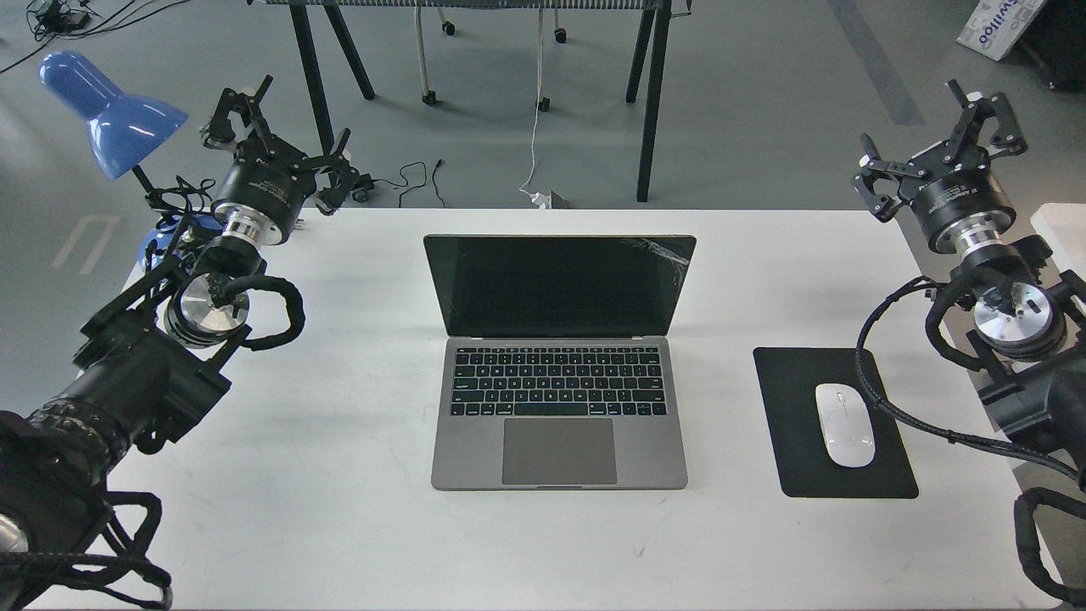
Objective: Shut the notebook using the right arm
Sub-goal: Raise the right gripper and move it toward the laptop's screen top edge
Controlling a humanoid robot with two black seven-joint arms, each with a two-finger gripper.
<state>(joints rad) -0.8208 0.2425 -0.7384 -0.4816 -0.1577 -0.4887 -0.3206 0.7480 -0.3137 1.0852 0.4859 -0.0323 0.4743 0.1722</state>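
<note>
A: Two pincers, both spread wide and empty. The right pincer (937,144) hangs high over the bench's (339,441) far right part.

B: And the notebook (559,365)?

A: Open at the bench's middle; its lid is visible. The right arm (1018,339) is cut off at the frame's edge.

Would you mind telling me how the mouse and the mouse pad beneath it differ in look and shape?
The mouse is white, while the mouse pad is black. The mouse is rounded and oval, whereas the mouse pad is a flat rectangle. The mouse covers only part of the mouse pad, which spreads wider around it. Both lie on the white table, to the right of the open laptop.
</note>
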